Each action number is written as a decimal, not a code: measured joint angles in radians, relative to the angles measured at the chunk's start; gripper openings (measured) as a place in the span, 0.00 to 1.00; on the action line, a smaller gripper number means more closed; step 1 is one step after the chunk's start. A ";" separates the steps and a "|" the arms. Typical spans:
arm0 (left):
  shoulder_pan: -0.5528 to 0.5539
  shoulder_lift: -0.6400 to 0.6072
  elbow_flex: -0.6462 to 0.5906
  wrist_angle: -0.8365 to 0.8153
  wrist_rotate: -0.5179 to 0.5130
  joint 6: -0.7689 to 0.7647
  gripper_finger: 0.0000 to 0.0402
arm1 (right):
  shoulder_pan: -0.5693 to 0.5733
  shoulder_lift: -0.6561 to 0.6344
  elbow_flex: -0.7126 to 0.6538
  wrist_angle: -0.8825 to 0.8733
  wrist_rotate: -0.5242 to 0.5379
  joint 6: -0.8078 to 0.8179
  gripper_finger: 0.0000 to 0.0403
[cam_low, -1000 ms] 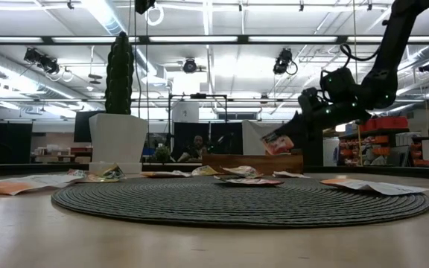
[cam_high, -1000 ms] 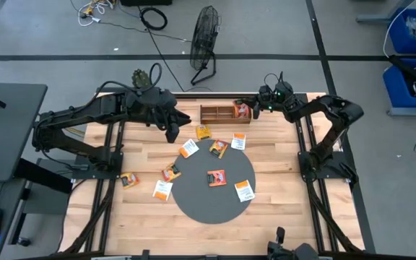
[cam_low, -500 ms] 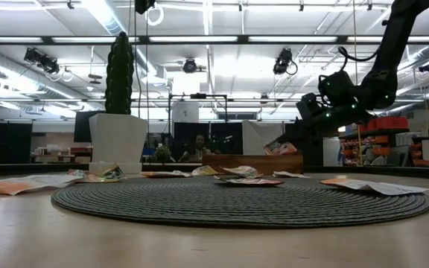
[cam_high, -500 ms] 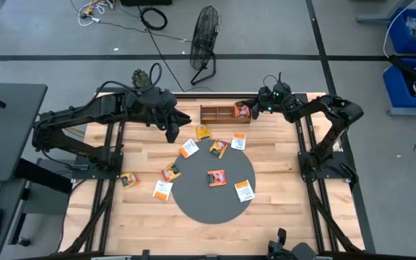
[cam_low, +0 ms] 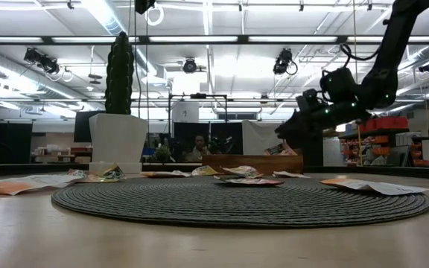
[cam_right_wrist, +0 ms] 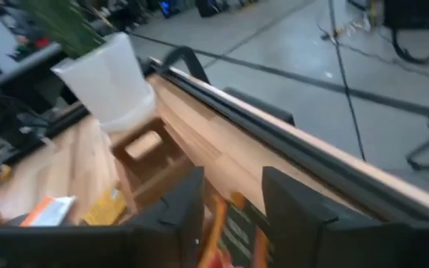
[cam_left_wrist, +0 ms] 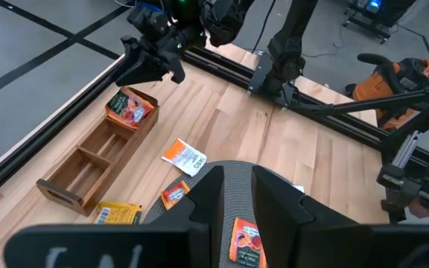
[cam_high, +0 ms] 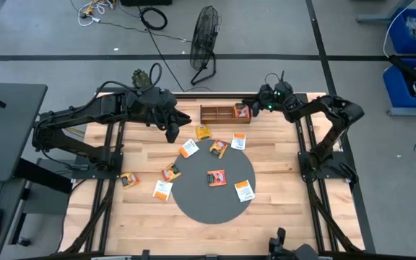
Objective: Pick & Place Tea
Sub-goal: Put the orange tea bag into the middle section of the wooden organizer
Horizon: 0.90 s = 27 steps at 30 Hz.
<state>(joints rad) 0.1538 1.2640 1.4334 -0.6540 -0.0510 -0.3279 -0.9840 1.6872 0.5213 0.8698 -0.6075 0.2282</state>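
- Releasing: right gripper [cam_high: 252, 108] hovering over the wooden tray's [cam_high: 211, 114] end compartment by the middle of the counter's far edge, jaws parting.
- Orange sachet [cam_left_wrist: 130, 109] lying in that compartment, seemingly free of the jaws.
- Lifting straight up advised, avoiding dragging the sachet over the tray wall.
- Waiting: left gripper [cam_high: 172, 132] near the far edge of the round mat [cam_high: 201, 198], jaws narrow, holding nothing.
- Remaining sachets [cam_high: 217, 177] lying scattered on the mat and counter [cam_high: 280, 166].
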 joint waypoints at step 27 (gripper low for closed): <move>-0.051 0.033 -0.002 -0.486 0.049 -0.044 0.25 | 0.442 -0.594 0.216 -0.899 0.051 -0.155 0.35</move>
<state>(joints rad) 0.1024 1.2973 1.4319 -1.1397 -0.0021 -0.3715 -0.5419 1.0932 0.7376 -0.0291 -0.5569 0.0736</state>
